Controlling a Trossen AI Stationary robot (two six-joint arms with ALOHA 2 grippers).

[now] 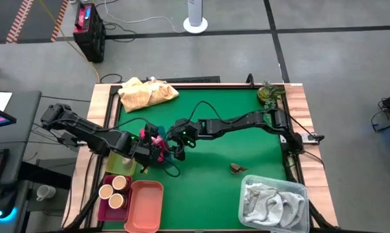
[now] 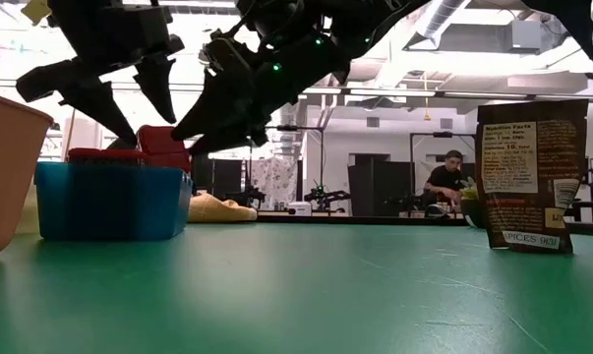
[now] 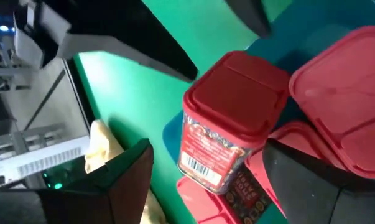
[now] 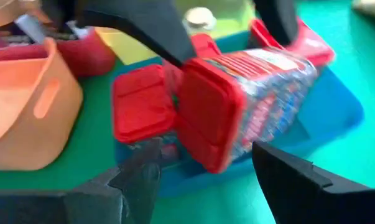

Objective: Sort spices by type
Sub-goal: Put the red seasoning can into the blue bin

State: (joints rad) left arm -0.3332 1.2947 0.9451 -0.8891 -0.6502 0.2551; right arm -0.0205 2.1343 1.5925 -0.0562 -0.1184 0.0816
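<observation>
A red-lidded spice packet (image 3: 231, 118) sits tilted in the blue bin (image 2: 109, 202) at the table's left middle, among other red packets (image 4: 140, 106). My left gripper (image 1: 149, 144) comes from the left and my right gripper (image 1: 172, 147) from the right. Both slant down over this packet, open, with their fingers on either side of it. Jars with tan lids (image 1: 114, 188) stand in a maroon bin at the near left. A tiny grey-capped jar (image 4: 199, 18) is in the yellow-green bin. A brown spice pouch (image 1: 237, 169) stands alone on the green mat. My left gripper straddles the tilted packet's body; one finger (image 3: 299, 180) lies close against its lower side, and I cannot tell whether it touches. My right gripper straddles the packet's lid end (image 4: 206, 124); its fingers stand close beside it, and I cannot tell whether they touch.
A salmon bin (image 1: 146, 204) stands at the near edge beside the maroon one. A clear bin with a grey-white towel (image 1: 272, 200) is at the near right. A yellow cloth (image 1: 146, 94) lies at the far left, a small plant (image 1: 267, 94) at the far right.
</observation>
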